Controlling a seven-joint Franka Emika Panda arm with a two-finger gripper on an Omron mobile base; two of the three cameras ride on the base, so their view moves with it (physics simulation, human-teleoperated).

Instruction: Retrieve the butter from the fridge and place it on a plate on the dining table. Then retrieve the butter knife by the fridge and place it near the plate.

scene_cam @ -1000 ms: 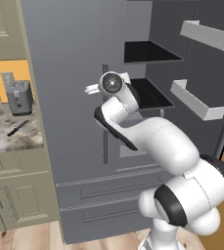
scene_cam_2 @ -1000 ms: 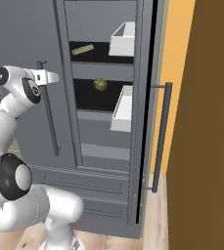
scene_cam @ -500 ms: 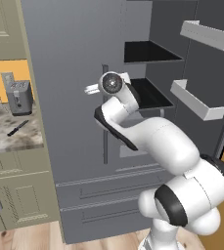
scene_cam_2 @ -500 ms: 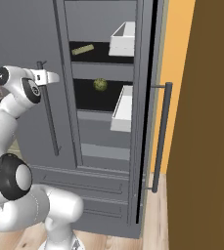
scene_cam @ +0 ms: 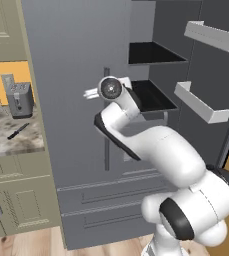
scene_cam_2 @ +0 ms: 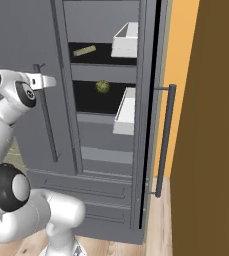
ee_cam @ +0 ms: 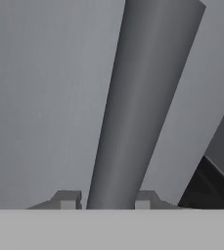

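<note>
The gripper (ee_cam: 106, 204) clenches the fridge's (scene_cam: 71, 100) left-door bar handle (ee_cam: 138, 107); the butter (scene_cam_2: 84, 50) lies on an upper shelf inside; the butter knife (scene_cam: 18, 131) rests on the counter (scene_cam: 6, 142) beside the fridge.

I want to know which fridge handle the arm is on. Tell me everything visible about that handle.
The handle is a long, smooth, dark grey vertical bar that looks like metal, mounted on the slightly open left door of the fridge, near that door's inner edge. The gripper has a finger on each side of the bar, close against it. The right door stands open, with its own similar bar handle.
</note>
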